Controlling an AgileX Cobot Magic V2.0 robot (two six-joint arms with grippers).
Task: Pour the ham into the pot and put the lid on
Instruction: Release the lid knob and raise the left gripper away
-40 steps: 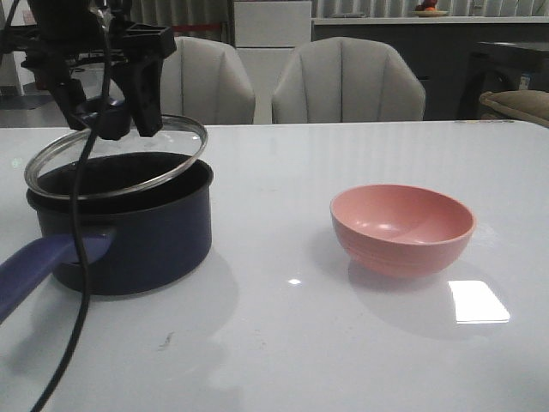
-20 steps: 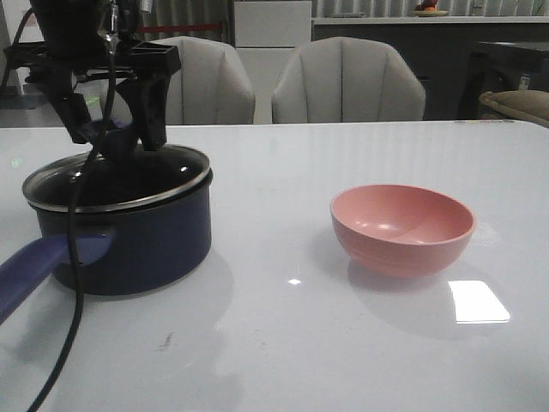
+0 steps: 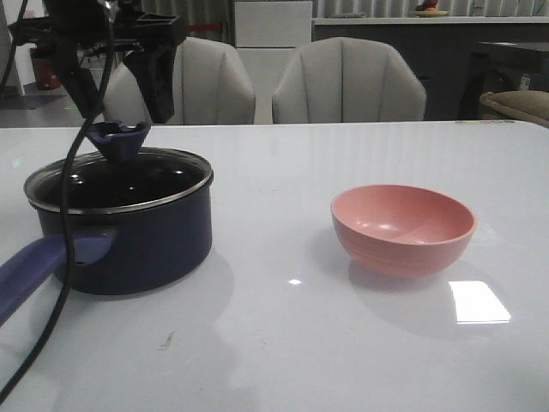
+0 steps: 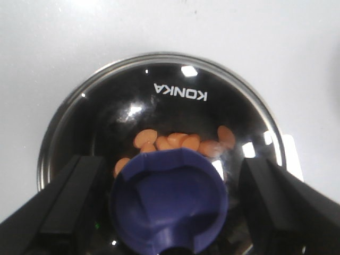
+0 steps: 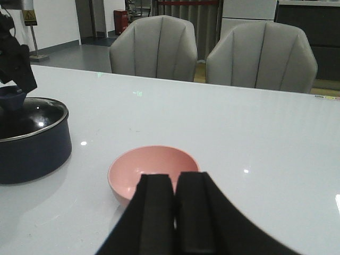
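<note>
The dark navy pot (image 3: 146, 249) with its purple-blue handle (image 3: 34, 266) stands at the table's left. The glass lid (image 3: 129, 176) lies flat on its rim, blue knob (image 3: 120, 137) up. Through the lid (image 4: 180, 95) in the left wrist view I see several orange-pink ham slices (image 4: 175, 141) in the pot. My left gripper (image 3: 127, 113) is open just above the knob (image 4: 170, 207), one finger on each side, not touching it. My right gripper (image 5: 175, 180) is shut and empty, held above the table near the pink bowl (image 5: 154, 172).
The salmon-pink bowl (image 3: 403, 227) stands empty at the table's right. A black cable (image 3: 60, 257) hangs from the left arm in front of the pot. Two grey chairs (image 3: 347, 81) stand behind the table's far edge.
The lid came down from a tilted hold onto the pot's rim. My left gripper has opened, let go of the knob and risen a little.
</note>
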